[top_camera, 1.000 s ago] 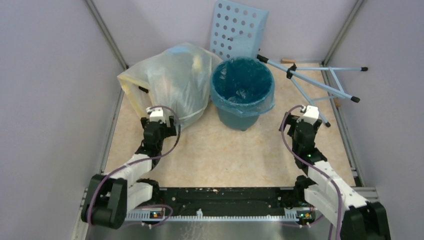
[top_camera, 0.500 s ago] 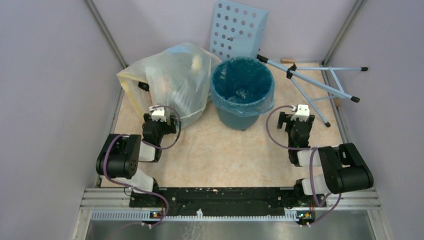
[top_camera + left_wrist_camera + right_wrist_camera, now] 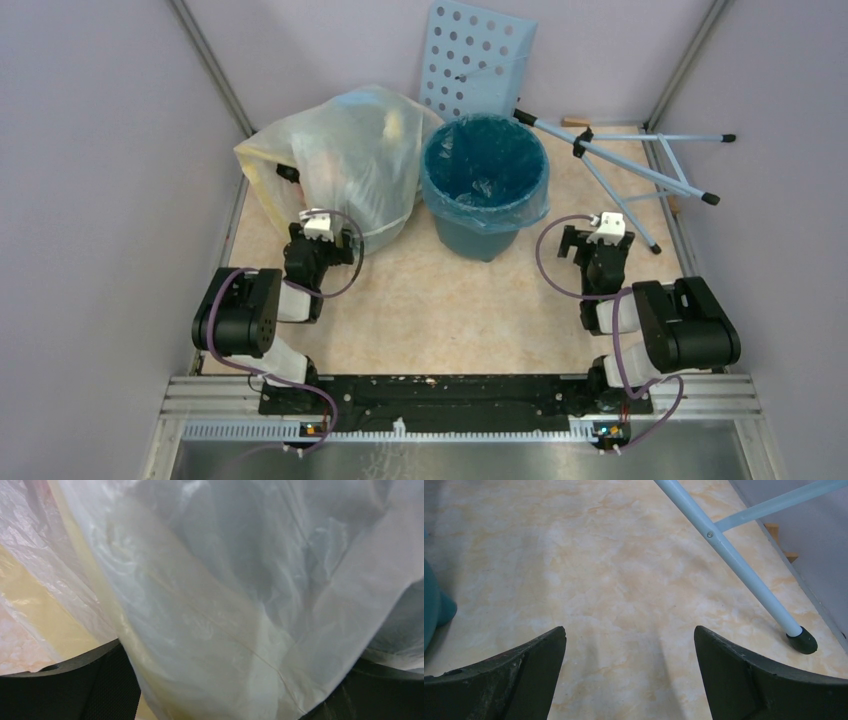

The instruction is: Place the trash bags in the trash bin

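Upper centre of the overhead view: the trash bin [image 3: 470,238], dark teal and upright on the table [image 3: 450,300].
Trash bag: the light-blue trash bag [image 3: 530,206] is already in the bin, lining the inside, with its edge folded out over the rim all round.
Left of the bin: a large whitish bag [image 3: 350,165] with yellowish edges, standing against the bin's side.
Behind the bin: a pale-blue perforated panel [image 3: 475,60], leaning on the back wall.
Upper right: pale-blue tube legs [image 3: 620,150] with black feet, lying across the table.
Left gripper [image 3: 320,250]: lower left of the whitish bag, close against it; fingers spread wide.
Left wrist view: whitish film fills the frame and sags down between the two dark fingers [image 3: 100,680]; nothing is pinched.
Right gripper [image 3: 595,250]: lower right of the bin, apart from it; fingers [image 3: 519,680] spread wide, with bare tabletop showing between them.
Right wrist view: one tube leg crosses the upper right, and the bin's teal wall shows at the left edge.
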Motion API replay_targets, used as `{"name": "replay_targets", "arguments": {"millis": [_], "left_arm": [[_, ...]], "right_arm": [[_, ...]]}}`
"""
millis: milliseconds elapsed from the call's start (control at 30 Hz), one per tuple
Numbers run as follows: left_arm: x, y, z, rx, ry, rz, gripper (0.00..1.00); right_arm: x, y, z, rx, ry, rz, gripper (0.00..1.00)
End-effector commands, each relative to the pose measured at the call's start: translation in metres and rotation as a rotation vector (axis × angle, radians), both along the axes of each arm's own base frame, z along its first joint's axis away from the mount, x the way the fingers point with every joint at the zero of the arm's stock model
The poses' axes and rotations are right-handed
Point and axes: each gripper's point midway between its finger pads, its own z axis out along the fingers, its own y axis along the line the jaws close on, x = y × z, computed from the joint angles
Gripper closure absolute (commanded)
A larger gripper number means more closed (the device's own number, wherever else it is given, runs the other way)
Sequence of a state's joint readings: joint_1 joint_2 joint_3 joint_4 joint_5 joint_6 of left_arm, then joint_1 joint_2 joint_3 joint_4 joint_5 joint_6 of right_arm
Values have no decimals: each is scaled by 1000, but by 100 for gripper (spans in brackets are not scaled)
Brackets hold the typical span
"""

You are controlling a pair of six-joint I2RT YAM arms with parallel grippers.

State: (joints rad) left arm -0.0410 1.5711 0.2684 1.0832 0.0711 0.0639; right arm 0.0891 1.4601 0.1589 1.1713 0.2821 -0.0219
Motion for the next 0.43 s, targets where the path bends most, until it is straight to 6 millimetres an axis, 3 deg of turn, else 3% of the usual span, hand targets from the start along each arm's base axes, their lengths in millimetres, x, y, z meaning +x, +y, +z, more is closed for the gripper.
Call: {"name": "replay_targets", "arguments": {"millis": [0,400], "left_arm": [[10,-2,22,12,-77,-8,1],[12,-1,21,11,-69,0,1]], "right_arm": [[10,1,22,23,-86,9,2],[10,2,21,24,-85,11,2]]}}
